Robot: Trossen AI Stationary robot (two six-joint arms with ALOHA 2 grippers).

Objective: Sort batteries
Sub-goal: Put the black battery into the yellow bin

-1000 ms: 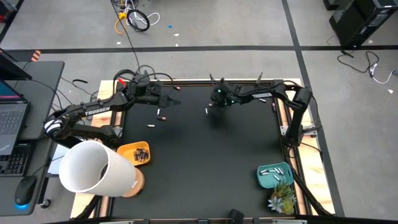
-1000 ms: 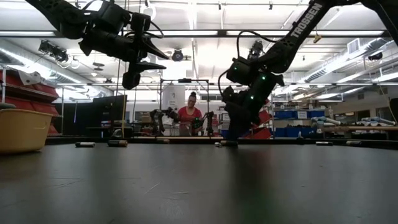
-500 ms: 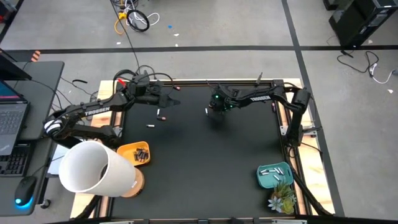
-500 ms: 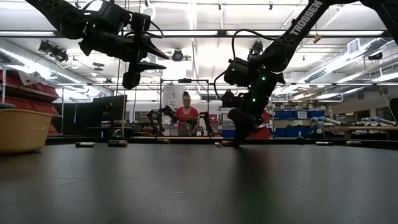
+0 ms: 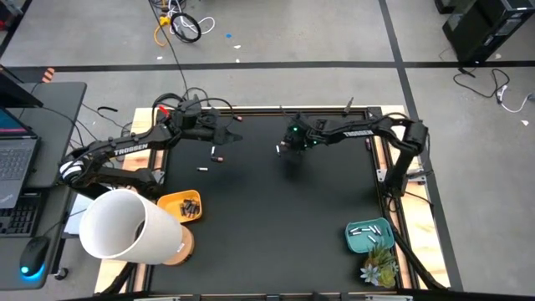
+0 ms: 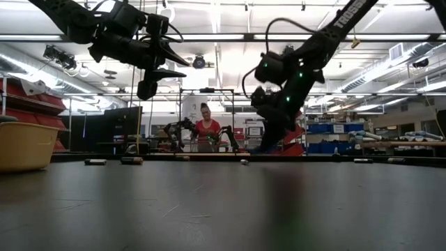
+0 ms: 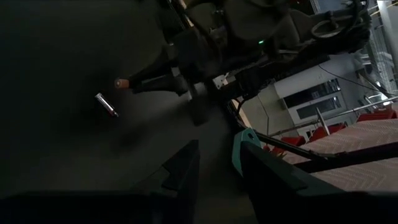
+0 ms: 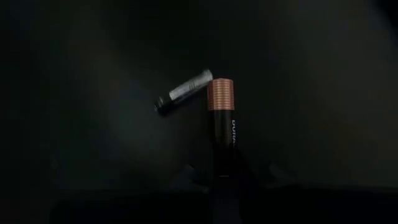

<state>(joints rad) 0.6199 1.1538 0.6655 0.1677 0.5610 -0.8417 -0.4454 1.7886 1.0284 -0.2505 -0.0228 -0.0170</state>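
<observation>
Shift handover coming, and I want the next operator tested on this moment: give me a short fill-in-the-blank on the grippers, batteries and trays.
1. The right gripper is shut on a dark battery with a ____-coloured end.
2. On the mat below it lies a ____ battery.
3. The teal tray holds ____ batteries.
4. The left gripper holds ____.

Missing words: copper; silver; white; nothing

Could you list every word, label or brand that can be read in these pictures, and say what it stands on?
"TROSSEN" on the left arm, high view.
"TROSSEN" on the right arm, low view.
"DURA", cut off, on the copper-ended battery in the right gripper.
Print on the right arm in the high view is too small to read.
</observation>
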